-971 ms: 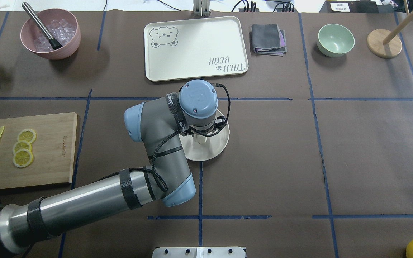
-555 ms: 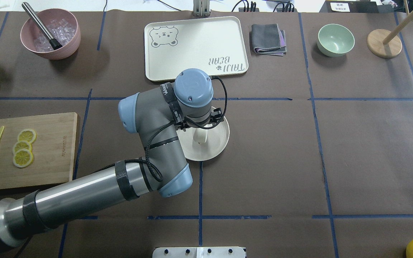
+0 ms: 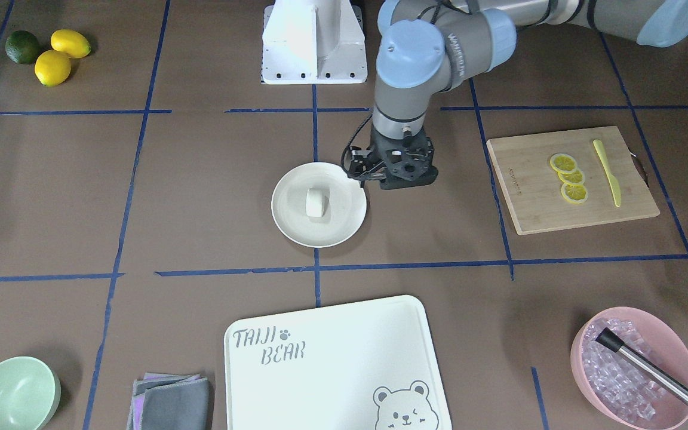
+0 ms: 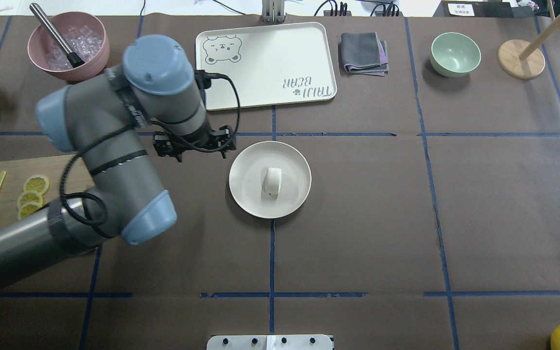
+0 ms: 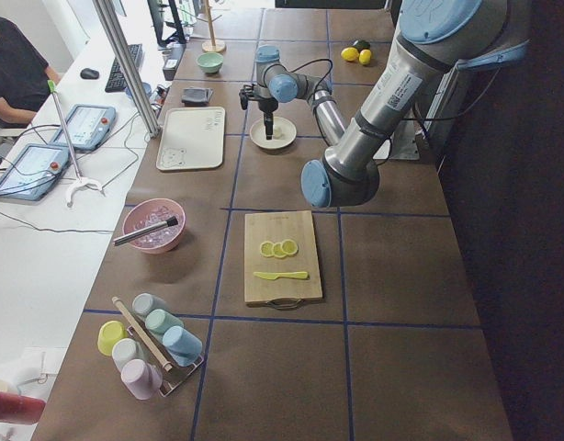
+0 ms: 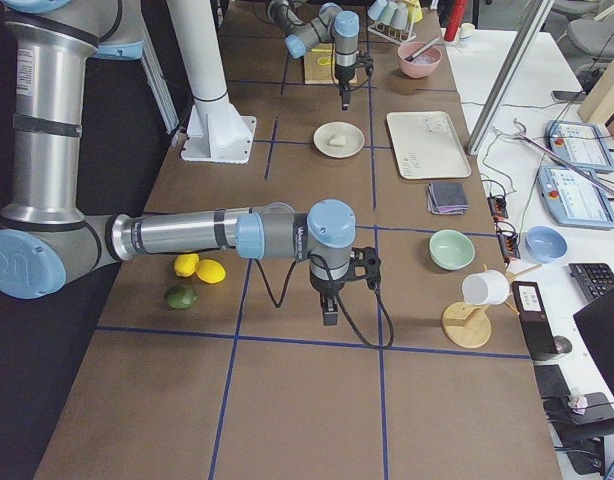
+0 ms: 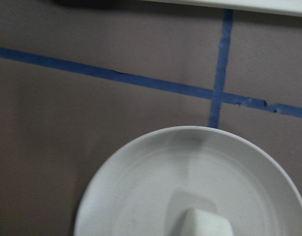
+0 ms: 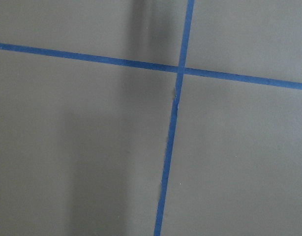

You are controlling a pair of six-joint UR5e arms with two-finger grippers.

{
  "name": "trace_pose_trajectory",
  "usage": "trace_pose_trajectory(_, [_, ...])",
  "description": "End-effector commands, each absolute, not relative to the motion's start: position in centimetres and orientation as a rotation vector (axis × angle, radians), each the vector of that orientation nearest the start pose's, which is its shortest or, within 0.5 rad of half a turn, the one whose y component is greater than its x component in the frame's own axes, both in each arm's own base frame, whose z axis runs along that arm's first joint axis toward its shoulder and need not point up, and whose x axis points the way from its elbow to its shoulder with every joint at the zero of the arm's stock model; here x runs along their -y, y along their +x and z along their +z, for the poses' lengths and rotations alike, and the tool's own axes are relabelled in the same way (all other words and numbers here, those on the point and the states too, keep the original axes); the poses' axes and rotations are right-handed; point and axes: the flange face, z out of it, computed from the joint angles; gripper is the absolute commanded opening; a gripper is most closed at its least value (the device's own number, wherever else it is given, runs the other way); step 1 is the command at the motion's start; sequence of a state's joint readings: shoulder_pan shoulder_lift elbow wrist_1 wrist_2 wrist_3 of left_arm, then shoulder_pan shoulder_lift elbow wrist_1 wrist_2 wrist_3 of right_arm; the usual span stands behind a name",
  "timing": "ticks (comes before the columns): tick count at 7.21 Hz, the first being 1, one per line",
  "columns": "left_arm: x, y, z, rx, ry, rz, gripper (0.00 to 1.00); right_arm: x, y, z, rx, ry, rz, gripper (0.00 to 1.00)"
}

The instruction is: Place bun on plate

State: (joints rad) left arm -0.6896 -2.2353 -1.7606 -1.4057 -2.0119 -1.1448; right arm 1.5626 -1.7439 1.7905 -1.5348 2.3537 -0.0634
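The small white bun (image 4: 272,181) lies free near the middle of the round cream plate (image 4: 246,170), also seen from the front as the bun (image 3: 315,203) on the plate (image 3: 344,222). My left gripper (image 3: 407,179) hangs raised beside the plate's edge on the robot's left, clear of the bun and holding nothing. Its jaws look spread in the front view. In the overhead view the left gripper shows just left of the plate's top edge. My right gripper (image 6: 330,318) shows only in the exterior right view, low over bare table, and it is open.
A bear-printed tray (image 4: 265,63) lies behind the plate, with a folded cloth (image 4: 363,52) and a green bowl (image 4: 455,53) to its right. A pink bowl of ice (image 4: 68,46) stands back left. A cutting board (image 3: 529,191) carries lemon slices and a yellow knife.
My left arm has risen off the plate and swung away to the left, toward the table's back. The bun stays on the plate, now uncovered.
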Motion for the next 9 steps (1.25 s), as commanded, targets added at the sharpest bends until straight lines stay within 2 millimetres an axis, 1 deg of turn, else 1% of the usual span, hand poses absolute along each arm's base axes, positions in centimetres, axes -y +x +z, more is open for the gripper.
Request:
trace_pose_trajectory(1, [50.4, 34.1, 26.0, -0.805, 0.025, -0.004, 1.00, 42.2, 6.8, 63.7, 0.818, 0.110, -0.046, 1.00])
trace_pose_trajectory(2, [51.5, 29.0, 29.6, -0.805, 0.021, 0.044, 1.00, 42.3, 7.1, 63.3, 0.838, 0.112, -0.022, 1.00])
trace_pose_trajectory(3, [52.5, 24.0, 33.4, -0.806, 0.033, 0.106, 1.00, 42.3, 7.2, 63.3, 0.839, 0.114, -0.019, 1.00])
trace_pose_trajectory(4, [52.9, 18.0, 38.3, -0.797, 0.041, 0.146, 1.00, 42.3, 7.4, 63.3, 0.839, 0.115, -0.013, 1.00])
trace_pose_trajectory(5, [52.7, 12.3, 42.7, -0.793, 0.044, 0.158, 1.00, 42.3, 7.4, 63.3, 0.841, 0.115, -0.013, 1.00])
trace_pose_trajectory(6, [51.3, 6.6, 47.6, -0.816, 0.030, 0.151, 1.00, 42.3, 7.5, 63.3, 0.841, 0.116, -0.009, 1.00])
trace_pose_trajectory(7, [50.0, 2.4, 52.9, -0.807, 0.011, 0.146, 1.00, 42.5, 7.6, 63.0, 0.842, 0.122, -0.010, 1.00])
trace_pose_trajectory(8, [49.5, -1.5, 58.5, -0.802, 0.000, 0.184, 1.00, 42.5, 7.6, 63.0, 0.842, 0.122, -0.010, 1.00])
trace_pose_trajectory(9, [49.0, -5.2, 63.3, -0.807, -0.010, 0.190, 1.00, 42.5, 7.6, 63.0, 0.842, 0.122, -0.010, 1.00])
